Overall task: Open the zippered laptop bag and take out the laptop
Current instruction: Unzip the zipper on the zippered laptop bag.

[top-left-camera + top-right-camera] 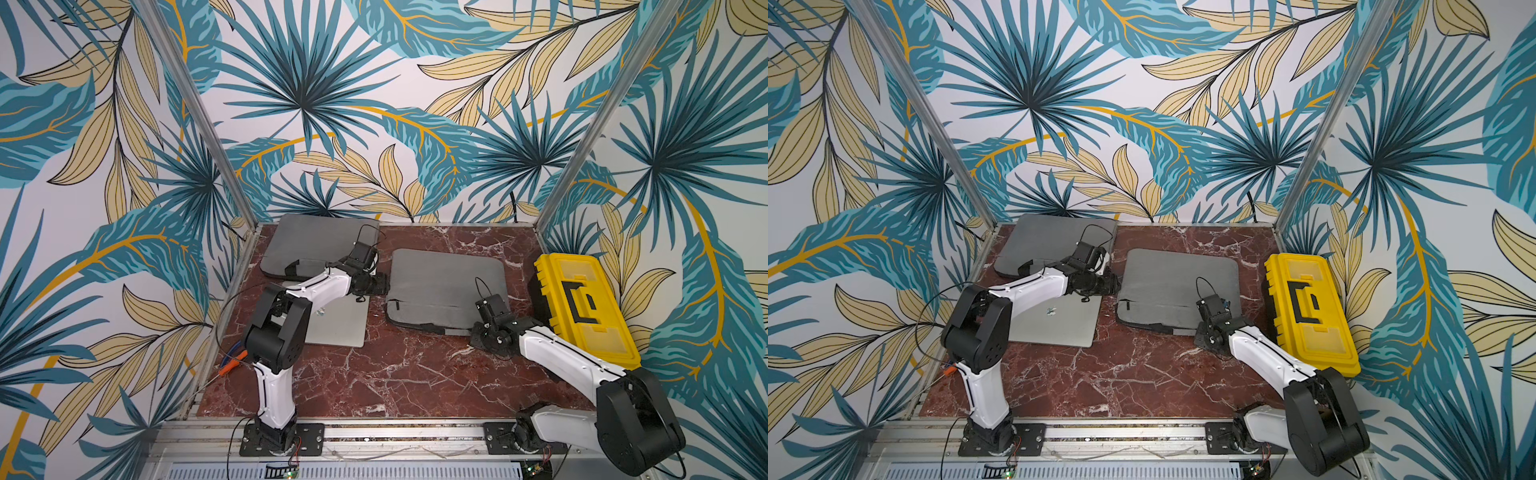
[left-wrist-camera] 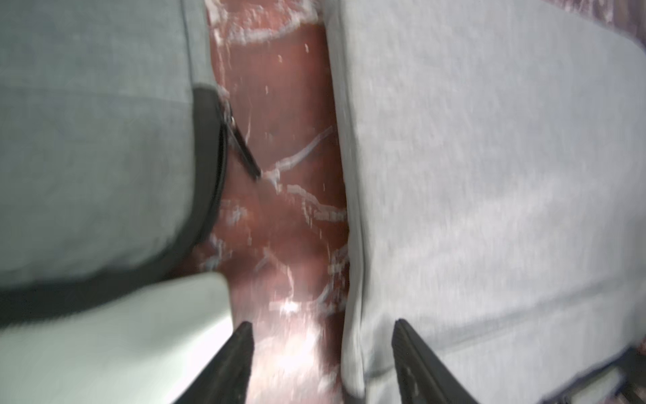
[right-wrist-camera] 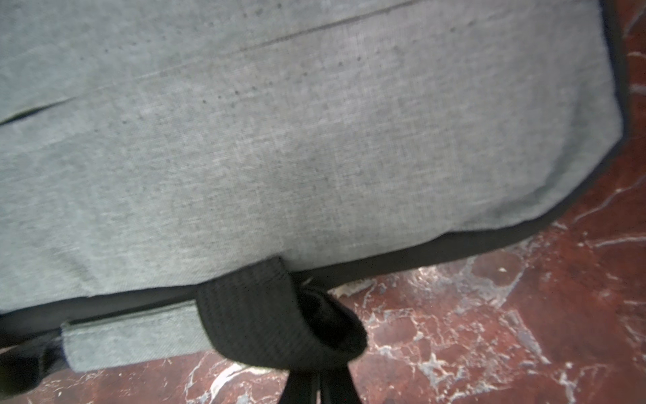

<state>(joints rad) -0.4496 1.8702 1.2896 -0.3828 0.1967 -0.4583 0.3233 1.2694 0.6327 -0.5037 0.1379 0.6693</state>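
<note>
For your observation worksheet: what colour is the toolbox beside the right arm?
The toolbox is yellow; clearest in a top view.

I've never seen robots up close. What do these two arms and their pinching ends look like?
Left arm and right arm match: smooth white shells on the long links, bulky rounded black joints, black base plates. A thin black cable loops above each wrist. The left tool and right tool have slim black fingers.

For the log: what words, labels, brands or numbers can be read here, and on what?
No readable text anywhere.
Small mark on the laptop lid: too small to read.
No lettering shows on the yellow toolbox, the left bag or the right bag.
</note>
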